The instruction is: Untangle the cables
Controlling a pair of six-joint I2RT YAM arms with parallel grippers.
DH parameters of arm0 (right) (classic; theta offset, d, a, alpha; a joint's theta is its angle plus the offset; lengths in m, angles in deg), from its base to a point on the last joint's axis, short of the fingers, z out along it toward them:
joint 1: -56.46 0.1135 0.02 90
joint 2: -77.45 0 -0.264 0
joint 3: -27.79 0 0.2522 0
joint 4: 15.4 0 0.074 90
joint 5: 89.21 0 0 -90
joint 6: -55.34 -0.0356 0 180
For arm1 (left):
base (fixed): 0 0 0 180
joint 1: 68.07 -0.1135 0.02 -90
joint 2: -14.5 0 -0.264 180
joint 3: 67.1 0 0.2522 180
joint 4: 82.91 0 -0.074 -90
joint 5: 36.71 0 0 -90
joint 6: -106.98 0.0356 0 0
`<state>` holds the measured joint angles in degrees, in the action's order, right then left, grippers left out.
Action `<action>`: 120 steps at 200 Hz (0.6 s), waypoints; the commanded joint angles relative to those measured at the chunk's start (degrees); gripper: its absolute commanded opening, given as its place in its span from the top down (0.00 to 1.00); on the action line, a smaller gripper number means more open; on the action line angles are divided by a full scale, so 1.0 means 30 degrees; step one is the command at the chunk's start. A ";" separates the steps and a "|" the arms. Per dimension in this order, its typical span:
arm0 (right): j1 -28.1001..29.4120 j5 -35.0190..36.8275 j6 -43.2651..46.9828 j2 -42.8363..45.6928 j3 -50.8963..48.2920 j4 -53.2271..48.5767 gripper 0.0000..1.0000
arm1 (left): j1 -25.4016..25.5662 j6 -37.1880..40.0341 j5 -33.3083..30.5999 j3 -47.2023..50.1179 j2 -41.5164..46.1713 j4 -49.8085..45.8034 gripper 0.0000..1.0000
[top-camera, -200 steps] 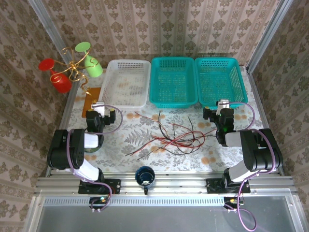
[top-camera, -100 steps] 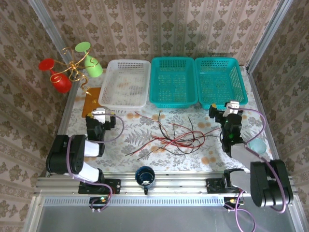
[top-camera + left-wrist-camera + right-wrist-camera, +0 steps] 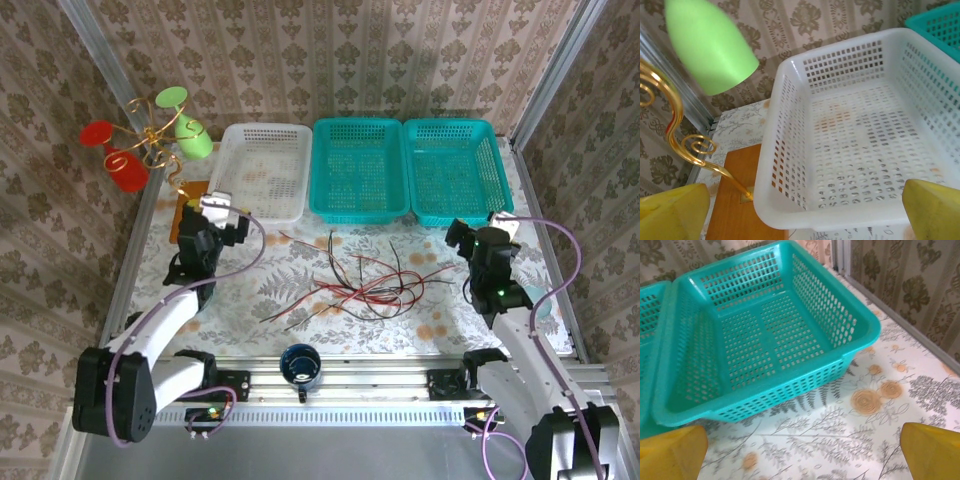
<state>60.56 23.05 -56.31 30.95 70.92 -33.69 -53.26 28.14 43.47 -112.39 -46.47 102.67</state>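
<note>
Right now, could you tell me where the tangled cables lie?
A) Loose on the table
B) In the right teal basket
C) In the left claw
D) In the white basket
A: the cables sprawl on the table, just in front of the middle basket, not in any basket.

I'm looking down into a booth with beige damask wallpaper (image 3: 350, 50) on its three walls. Aluminium posts (image 3: 98, 62) stand in the back corners, a floral cloth (image 3: 270, 285) covers the table, and a grooved metal rail (image 3: 350, 385) edges its near side. Lighting is even.
</note>
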 commanded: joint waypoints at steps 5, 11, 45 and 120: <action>0.1572 -0.1540 -0.2437 -0.0772 0.0487 -0.3519 0.00 | 0.1462 -0.1122 -0.1340 -0.2011 0.0680 -0.8479 0.00; 0.2162 -0.2237 -0.2434 -0.1146 0.0410 -0.3165 0.00 | 0.1921 -0.1275 -0.0904 -0.2410 0.0711 -0.9559 0.01; 0.6121 -0.1621 -0.4164 -0.4334 0.2448 -0.5034 0.00 | 0.5053 -0.3284 -0.0348 -0.3564 0.0196 -1.3552 0.02; 1.0940 -0.2009 -1.0613 -0.9069 0.7294 -1.0814 0.01 | 0.9433 -0.4280 0.2045 -0.5047 -0.4617 -1.2417 0.03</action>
<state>90.53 18.01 -80.02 5.69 88.88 -57.60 -27.07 17.49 45.55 -124.90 -56.66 65.09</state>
